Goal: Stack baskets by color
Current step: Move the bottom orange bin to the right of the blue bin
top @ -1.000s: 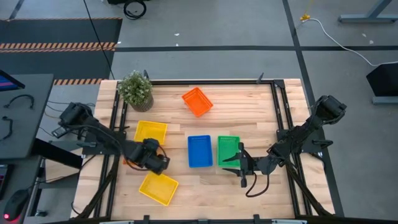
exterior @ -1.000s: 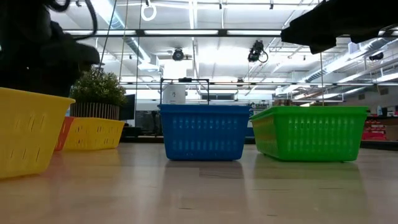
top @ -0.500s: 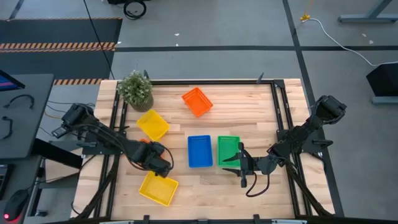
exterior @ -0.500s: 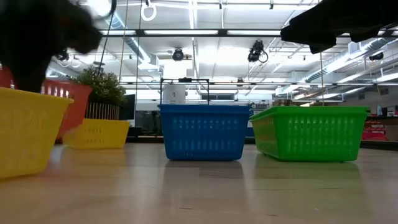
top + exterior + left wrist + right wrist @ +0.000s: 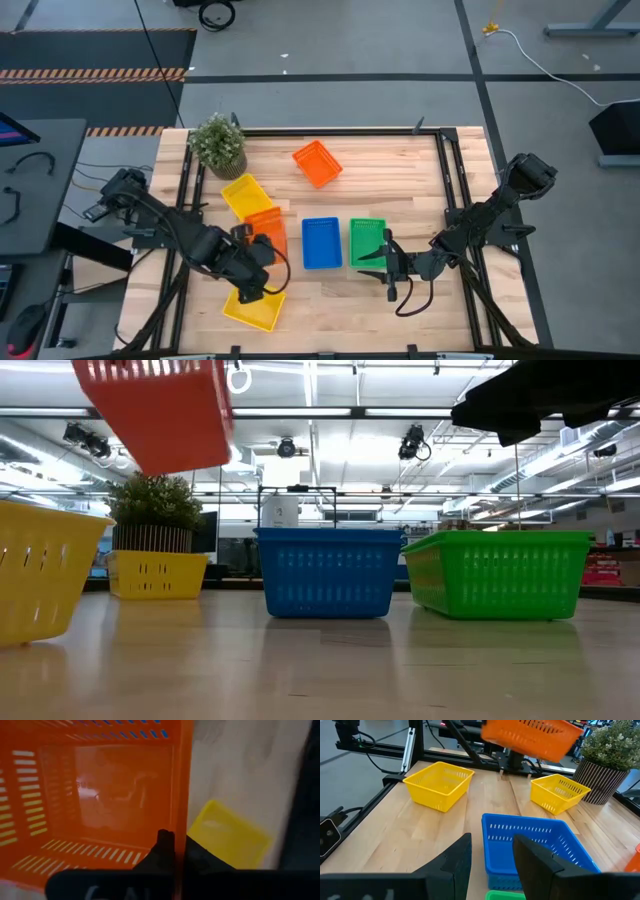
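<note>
At about 8 o'clock on the worktop (image 5: 400,170), as the high view shows it, my left claw (image 5: 175,851) is shut on the wall of an orange basket (image 5: 264,232) and holds it in the air; the low view shows this basket hanging tilted, well above the wood. I judge the basket very light and thin, with a stiff rim but perforated walls that can bend a little. The smooth plastic may slip or swing in a grip on one wall only, so I would hold at the middle of a long wall, just under the rim, and move slowly.

The second orange basket (image 5: 317,163) lies at about 12 o'clock, apart from the others, and I think the held one must go down on the wood beside the blue one. On the worktop stands a yellow basket (image 5: 245,196) at 10 o'clock, just beside the held one, and the potted plant (image 5: 218,145) farther at 10 o'clock, near the edge. Another yellow basket (image 5: 253,304) sits at 7 o'clock, under the left arm. A blue basket (image 5: 321,243) and a green basket (image 5: 366,242) stand side by side at the centre. My right claw (image 5: 490,857) waits at 5 o'clock with its fingers apart, holding nothing, just beside the green one.
</note>
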You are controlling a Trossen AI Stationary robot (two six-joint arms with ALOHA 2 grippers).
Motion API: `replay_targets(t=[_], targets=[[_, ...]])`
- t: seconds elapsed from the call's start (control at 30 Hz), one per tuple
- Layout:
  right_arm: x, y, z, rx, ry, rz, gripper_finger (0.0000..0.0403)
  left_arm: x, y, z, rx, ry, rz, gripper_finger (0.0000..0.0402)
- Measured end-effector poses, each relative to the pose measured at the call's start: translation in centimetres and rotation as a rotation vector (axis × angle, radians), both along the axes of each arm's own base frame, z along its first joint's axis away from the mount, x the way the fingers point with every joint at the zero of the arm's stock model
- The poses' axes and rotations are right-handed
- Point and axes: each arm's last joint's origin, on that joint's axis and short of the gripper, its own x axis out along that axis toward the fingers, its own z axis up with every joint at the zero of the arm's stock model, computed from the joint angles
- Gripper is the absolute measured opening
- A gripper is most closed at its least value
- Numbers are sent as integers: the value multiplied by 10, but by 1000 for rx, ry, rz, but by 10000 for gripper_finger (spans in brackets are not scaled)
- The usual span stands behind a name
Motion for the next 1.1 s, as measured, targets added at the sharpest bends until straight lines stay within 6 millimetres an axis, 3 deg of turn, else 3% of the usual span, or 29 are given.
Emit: replay_targets(t=[0.1, 0.27, 0.5, 0.83, 1.1], targets=[[0, 0, 0, 1, 0, 0, 148, 3, 4, -22, 92, 71, -87, 6], [0, 0, 0, 12, 0, -2, 148, 9, 12, -64, 153, 186, -21, 6], [0, 0, 0, 13, 0, -3, 148, 31, 2, -104, 88, 176, -23, 6], [0, 0, 0, 18, -3, -3, 148, 45, -1, -127, 96, 199, -58, 6], [0, 0, 1, 20, -5, -3, 148, 51, 5, -131, 125, 215, -122, 11]])
